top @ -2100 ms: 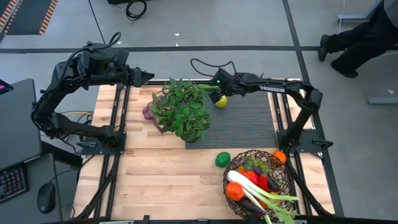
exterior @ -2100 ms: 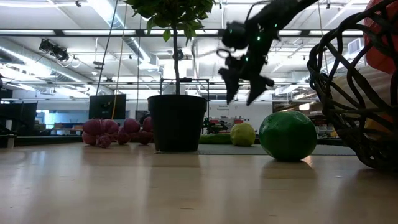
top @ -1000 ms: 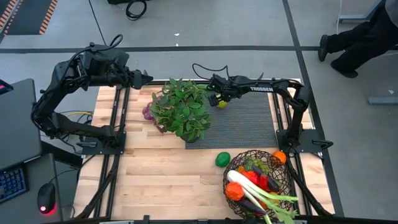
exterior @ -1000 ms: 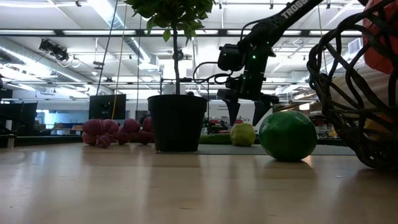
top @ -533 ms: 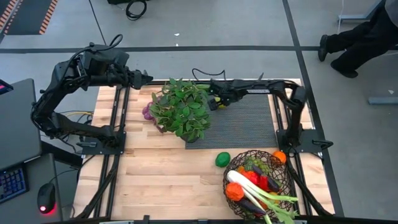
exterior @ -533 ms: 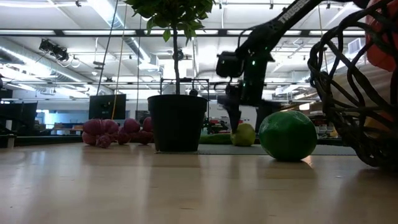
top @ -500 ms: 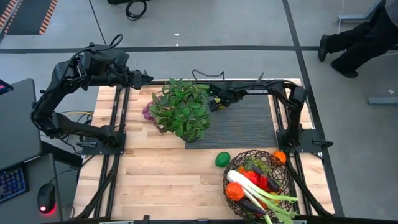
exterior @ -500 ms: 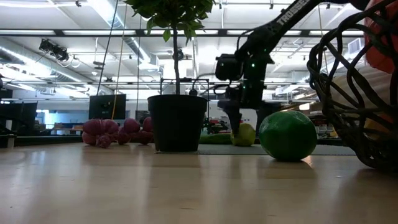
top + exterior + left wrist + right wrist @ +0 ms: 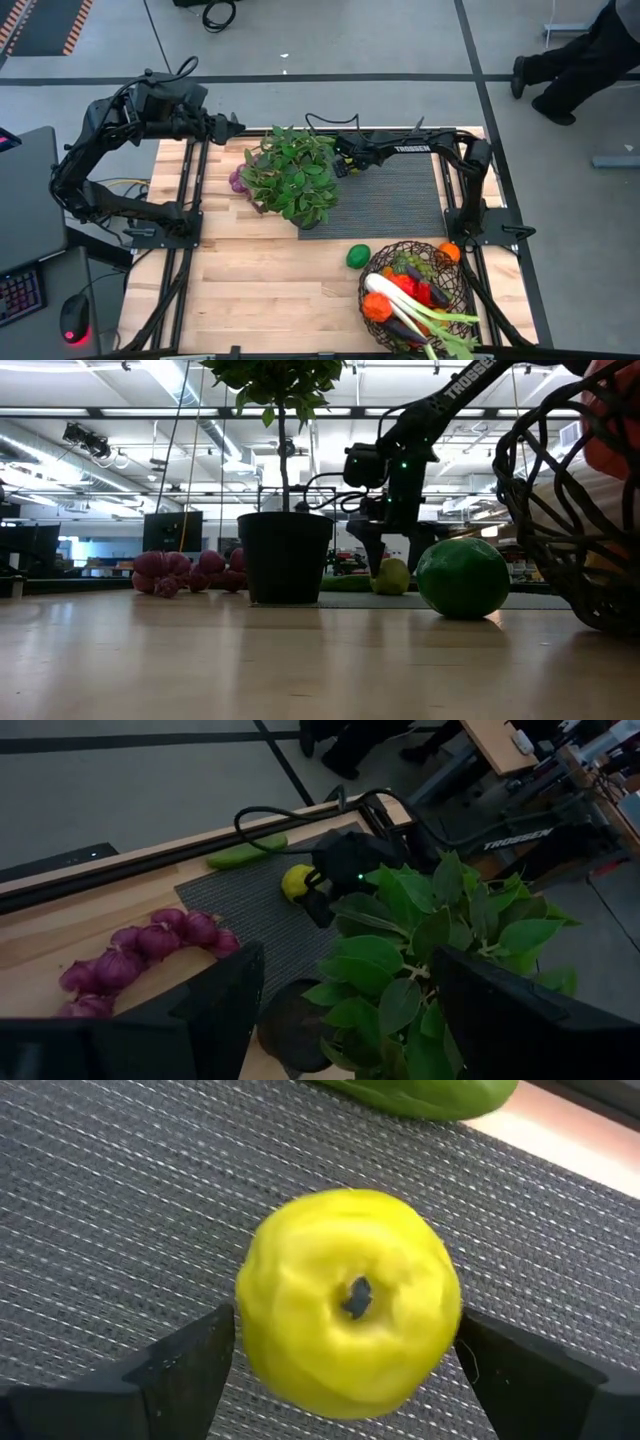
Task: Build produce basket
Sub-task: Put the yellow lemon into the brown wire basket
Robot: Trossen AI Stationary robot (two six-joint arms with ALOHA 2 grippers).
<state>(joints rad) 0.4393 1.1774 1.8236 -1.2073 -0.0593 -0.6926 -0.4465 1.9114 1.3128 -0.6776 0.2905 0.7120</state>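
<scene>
Your right gripper (image 9: 345, 1370) is down over the lemon (image 9: 348, 1313) on the black ribbed mat (image 9: 400, 195), fingers spread apart with one on each side of the fruit; in the right wrist view a thin gap shows on both sides, so nothing is clamped. The lemon is nearly round, so it gives you no clear long axis, and its dimpled end faces straight up into that wrist camera. Just beyond it a cucumber (image 9: 246, 850) lies flat with its length along the mat's far edge. From above you can see only a bit of the lemon, because the gripper covers most of it beside the potted plant (image 9: 292, 176). The lime (image 9: 358, 256) sits on bare wood just beside the basket (image 9: 372, 274), which is cut off by the near table edge and already holds a leek (image 9: 410, 315), orange tomatoes and other pieces too tangled to sort out. The purple onions (image 9: 185, 572) lie on the plant's other side, half hidden under leaves from above. Your left gripper (image 9: 230, 126) hangs at the far left corner of the table with its fingers spread.
</scene>
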